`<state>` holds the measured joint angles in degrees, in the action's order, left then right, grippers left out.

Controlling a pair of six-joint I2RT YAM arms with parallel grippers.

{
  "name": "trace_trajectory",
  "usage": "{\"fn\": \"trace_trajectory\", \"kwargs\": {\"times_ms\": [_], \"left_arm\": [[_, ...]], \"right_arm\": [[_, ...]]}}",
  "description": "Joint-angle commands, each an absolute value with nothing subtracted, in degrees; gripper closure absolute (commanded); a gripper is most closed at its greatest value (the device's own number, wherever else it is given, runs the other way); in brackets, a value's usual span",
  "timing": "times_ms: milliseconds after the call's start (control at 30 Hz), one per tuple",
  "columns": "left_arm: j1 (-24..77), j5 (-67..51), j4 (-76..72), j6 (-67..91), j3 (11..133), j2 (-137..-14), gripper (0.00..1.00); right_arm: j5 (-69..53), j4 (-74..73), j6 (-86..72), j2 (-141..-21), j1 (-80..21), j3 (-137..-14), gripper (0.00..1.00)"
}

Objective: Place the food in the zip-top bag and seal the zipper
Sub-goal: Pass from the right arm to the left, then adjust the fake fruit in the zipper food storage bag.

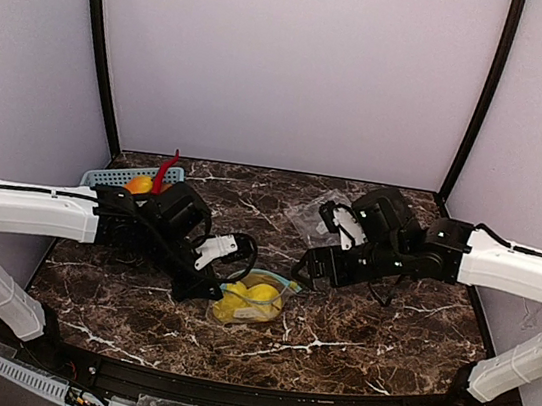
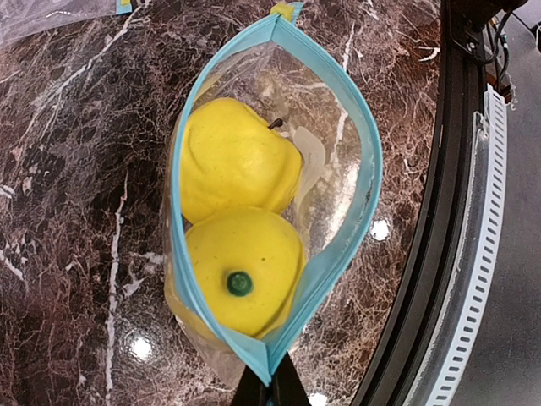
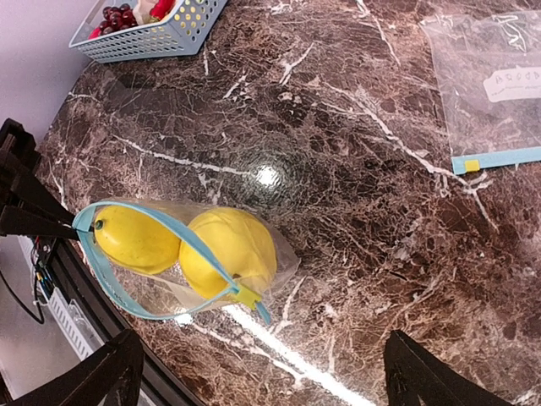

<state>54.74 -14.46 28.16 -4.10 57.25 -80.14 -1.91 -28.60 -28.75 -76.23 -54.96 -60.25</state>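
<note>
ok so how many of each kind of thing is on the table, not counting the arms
lemon: 1
yellow fruit with a brown stem: 1
zip-top bags: 2
basket: 1
red chili: 1
bunch of grapes: 1
orange round item in the basket: 1
total: 8

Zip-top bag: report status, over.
Left gripper jaws shut on zip-top bag corner. Right gripper jaws open, off bag. Both yellow fruits inside, zipper unsealed. Nothing blocking.
</note>
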Motion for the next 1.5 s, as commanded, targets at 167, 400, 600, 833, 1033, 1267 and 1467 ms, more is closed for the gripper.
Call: {"fn": "trace_trajectory", "kwargs": {"times_ms": [167,400,600,833,1033,1267,1467], "left_arm": [[54.2,-15.2,30.5,-8.7,58.8,-81.1,0.99],[54.3,-15.0,29.9,-9.2,58.7,-80.4,0.99],[54.3,-15.4,28.8,-9.3,58.0,-80.0,0.99],[54.3,-15.1,28.3,-9.4,57.5,-79.7,0.99],[54.3,-13.8,28.0,-9.4,57.4,-79.3,0.99],[54.2,-10.8,29.0,-10.0,57.3,-78.5,0.99],[54.2,-8.4,30.3,-10.5,57.6,-78.1,0.99]], "right_arm": [[1.4,-30.4,-31.3,-85.0,-57.4,-66.6,0.01],[1.3,-33.9,-31.7,-95.2,-59.3,-73.3,0.01],[0.3,-33.9,-32.1,-99.6,-60.7,-76.5,0.01],[-1.2,-35.7,-32.5,-103.3,-61.6,-78.5,0.02],[-0.2,-39.0,-33.6,-106.1,-62.0,-79.2,0.01],[5.0,-43.8,-34.8,-106.9,-62.0,-79.4,0.01],[7.5,-46.7,-35.7,-106.2,-61.5,-78.9,0.01]]}}
